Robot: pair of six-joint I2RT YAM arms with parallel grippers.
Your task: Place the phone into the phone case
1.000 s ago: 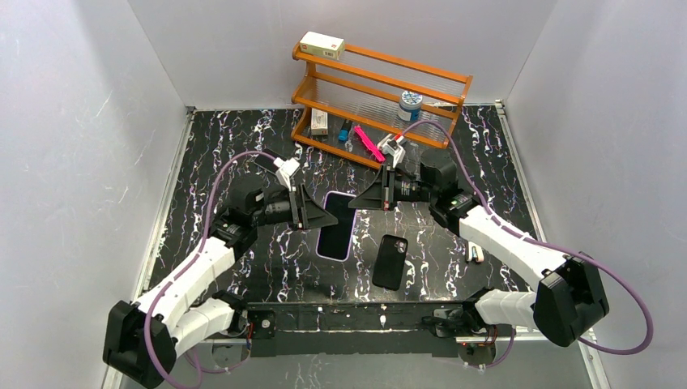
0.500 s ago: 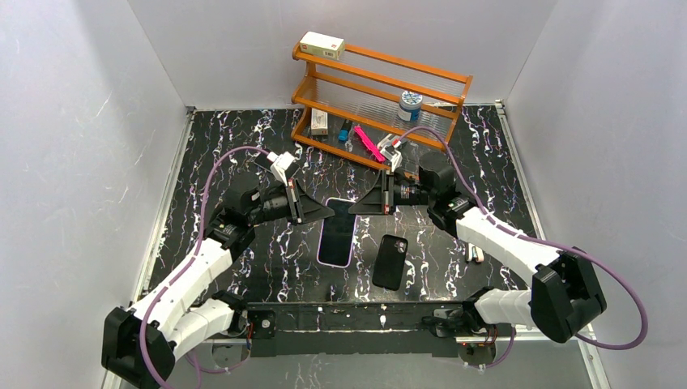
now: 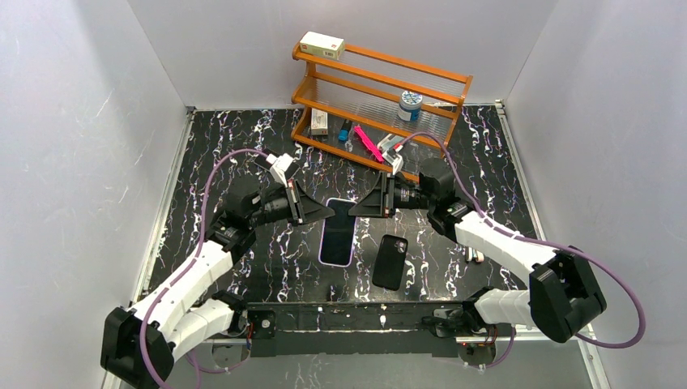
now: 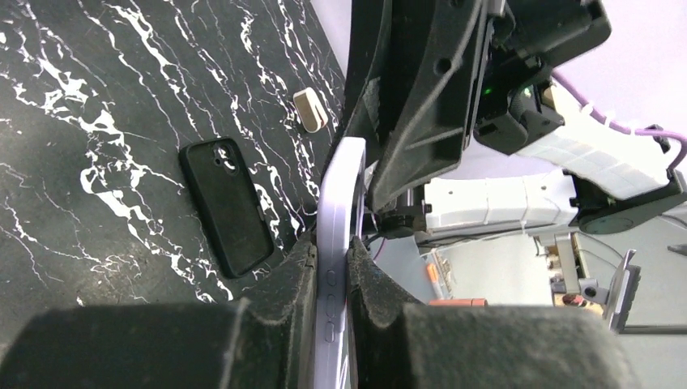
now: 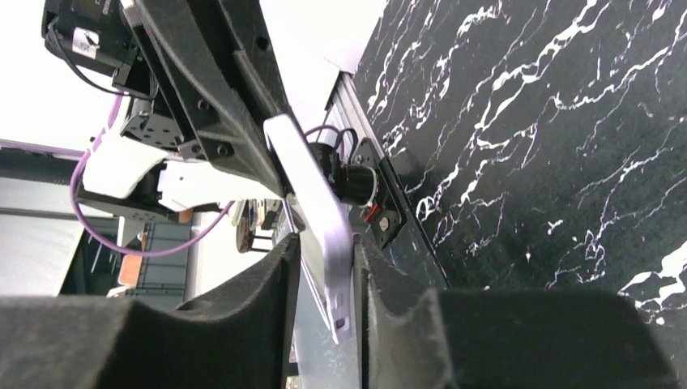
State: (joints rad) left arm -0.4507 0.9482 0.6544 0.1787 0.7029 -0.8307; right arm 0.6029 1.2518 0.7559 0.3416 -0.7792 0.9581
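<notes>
The matte black phone case point(image 3: 390, 261) lies flat on the marble table, camera cutout at its far end; it also shows in the left wrist view point(image 4: 227, 207). A plain black phone lies on the table behind my left gripper. A lavender-edged phone point(image 3: 336, 235) with a dark face hangs between both grippers above the table. My left gripper point(image 3: 327, 215) is shut on its left edge, the lavender side point(image 4: 336, 190) pinched between my pads point(image 4: 332, 251). My right gripper point(image 3: 357, 208) is opening on the other edge point(image 5: 312, 182), between my pads point(image 5: 328, 251).
An orange wooden rack point(image 3: 381, 81) stands at the back with a box point(image 3: 322, 44), a jar point(image 3: 410, 104) and a pink item point(image 3: 369, 143). A small white object point(image 3: 476, 255) lies right of the black case. Grey walls enclose the table.
Both grippers have moved only slightly, the lavender-edged phone still between them. Its near end has sunk slightly toward the front. The black case has not moved.
</notes>
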